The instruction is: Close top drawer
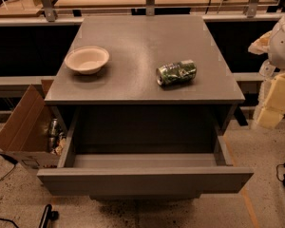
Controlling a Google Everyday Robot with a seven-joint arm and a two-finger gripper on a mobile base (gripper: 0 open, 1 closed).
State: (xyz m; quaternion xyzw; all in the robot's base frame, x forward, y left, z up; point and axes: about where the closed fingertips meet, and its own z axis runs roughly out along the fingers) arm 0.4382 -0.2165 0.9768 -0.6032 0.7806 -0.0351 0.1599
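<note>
The top drawer [145, 180] of the grey cabinet is pulled far out toward me. Its plain flat front panel faces me and its deep grey interior [145, 159] shows nothing inside. My arm comes in at the right edge, with pale yellow and white parts. My gripper [271, 109] hangs there beside the cabinet's right side, above and to the right of the drawer's right front corner, apart from it.
On the cabinet top [147, 37] stand a beige bowl [87, 59] at the left and a green can [176, 72] lying on its side. An open cardboard box [21, 129] sits on the floor at the left. Cables lie on the floor at both sides.
</note>
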